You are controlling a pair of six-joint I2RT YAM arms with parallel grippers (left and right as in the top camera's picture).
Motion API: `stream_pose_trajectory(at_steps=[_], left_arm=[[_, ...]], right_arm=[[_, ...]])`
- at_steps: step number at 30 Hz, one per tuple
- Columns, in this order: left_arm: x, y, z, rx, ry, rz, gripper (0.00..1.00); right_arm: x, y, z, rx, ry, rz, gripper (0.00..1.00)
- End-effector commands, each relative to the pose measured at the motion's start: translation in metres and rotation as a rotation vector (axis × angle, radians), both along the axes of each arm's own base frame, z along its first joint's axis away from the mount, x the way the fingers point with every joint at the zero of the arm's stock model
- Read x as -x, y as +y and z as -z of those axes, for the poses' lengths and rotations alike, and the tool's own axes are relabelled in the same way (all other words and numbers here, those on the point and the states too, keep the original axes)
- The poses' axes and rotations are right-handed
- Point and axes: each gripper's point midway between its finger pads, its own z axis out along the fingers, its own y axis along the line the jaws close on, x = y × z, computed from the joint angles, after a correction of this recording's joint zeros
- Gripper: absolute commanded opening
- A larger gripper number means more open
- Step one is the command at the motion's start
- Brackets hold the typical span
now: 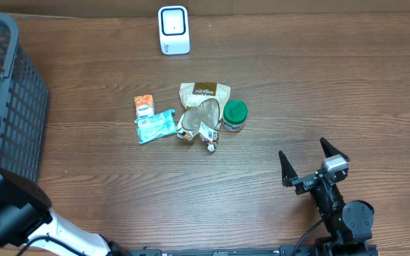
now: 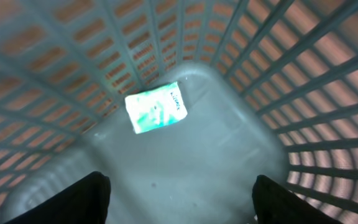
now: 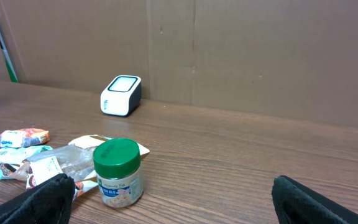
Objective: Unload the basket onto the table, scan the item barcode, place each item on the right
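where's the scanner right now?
Overhead view: the white scanner stands at the far edge of the table, slightly left of centre, just beyond the brown pouch at the back of the item pile.

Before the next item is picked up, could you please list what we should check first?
1. Left gripper empty, jaws apart: ok.
2. Packet lying on the basket floor, apart from the fingers: ok.
3. Right gripper open, apart from the items: ok.
4. Scanner upright, nothing standing in front of it: ok.
5. Jar upright, lid on: ok.
6. Where the jar's barcode faces: cannot tell.
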Motion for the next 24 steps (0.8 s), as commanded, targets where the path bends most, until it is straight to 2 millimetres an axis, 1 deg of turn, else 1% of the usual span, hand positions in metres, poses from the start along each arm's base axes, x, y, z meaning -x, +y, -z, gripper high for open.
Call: stream_pose_trajectory(at_steps=[1,2,6,8,12,13,19,22,24], left_arm=[[-0.003,0.008,0.056,0.011,0.118,0.060,0.73],[-0.005,0.010,0.063,0.013,0.127,0.069,0.73],[-0.016,0.015,0.102,0.017,0.187,0.129,0.71],[-0.018,0.019,0.116,0.012,0.205,0.139,0.71],[-0.023,0.029,0.131,-0.014,0.219,0.136,0.71],[-0.025,0.031,0.134,-0.022,0.220,0.143,0.68],[-0.032,0.037,0.161,-0.037,0.251,0.184,0.66],[-0.036,0.040,0.167,-0.046,0.242,0.181,0.68],[-0.039,0.043,0.170,-0.056,0.233,0.179,0.66]], right_arm=[[-0.001,-0.002,0.003,-0.001,0.000,0.009,1.00],[-0.001,-0.002,0.003,-0.002,0.000,0.009,1.00],[-0.001,-0.002,0.003,-0.001,0.000,0.009,1.00],[-0.001,-0.002,0.003,-0.002,0.000,0.009,1.00],[-0.001,-0.002,0.003,-0.002,0.000,0.009,1.00],[-0.001,-0.002,0.003,-0.002,0.000,0.009,1.00],[-0.001,-0.002,0.003,-0.002,0.000,0.009,1.00],[-0.001,-0.002,0.003,-0.001,0.000,0.009,1.00],[-0.001,-0.002,0.002,-0.002,0.000,0.009,1.00]])
